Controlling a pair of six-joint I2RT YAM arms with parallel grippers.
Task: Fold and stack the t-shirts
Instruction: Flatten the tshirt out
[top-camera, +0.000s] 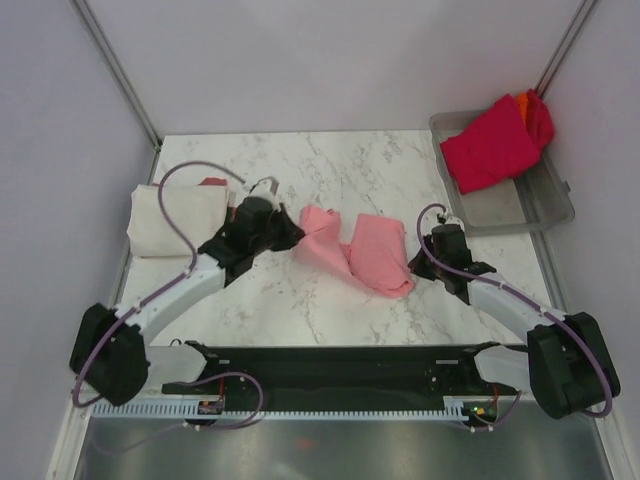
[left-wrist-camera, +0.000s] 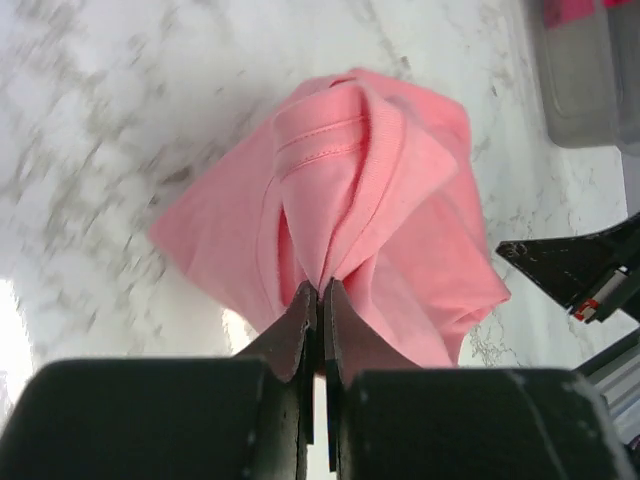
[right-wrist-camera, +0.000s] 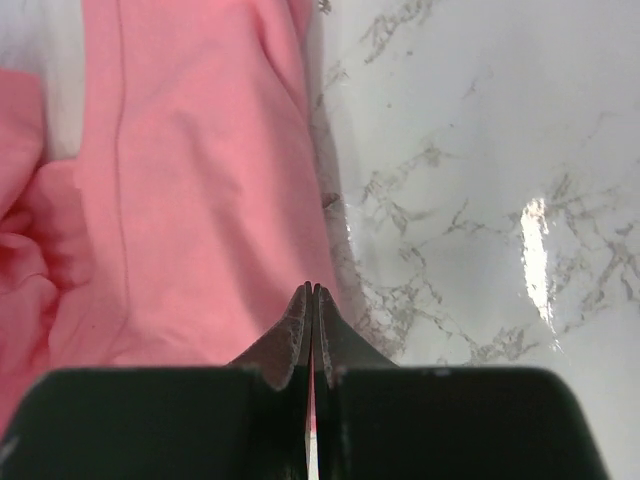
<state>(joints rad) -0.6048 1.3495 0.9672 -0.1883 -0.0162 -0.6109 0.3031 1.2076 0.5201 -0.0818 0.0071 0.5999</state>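
Note:
A light pink t-shirt (top-camera: 355, 250) lies crumpled in the middle of the marble table. My left gripper (top-camera: 292, 236) is shut on its bunched left part, and the left wrist view shows the cloth (left-wrist-camera: 360, 190) gathered into the closed jaws of this gripper (left-wrist-camera: 320, 290). My right gripper (top-camera: 416, 264) is shut at the shirt's right edge. In the right wrist view its closed gripper (right-wrist-camera: 312, 290) rests on the pink cloth (right-wrist-camera: 190, 200), with a pink sliver between the fingers. A folded cream-white t-shirt (top-camera: 170, 220) lies at the left, with a dark red one (top-camera: 212, 183) peeking out behind it.
A grey translucent tray (top-camera: 530, 205) stands at the back right, holding a crimson t-shirt (top-camera: 492, 148) with an orange one (top-camera: 522, 100) under it. My right arm (left-wrist-camera: 575, 270) shows at the right of the left wrist view. White walls enclose the table.

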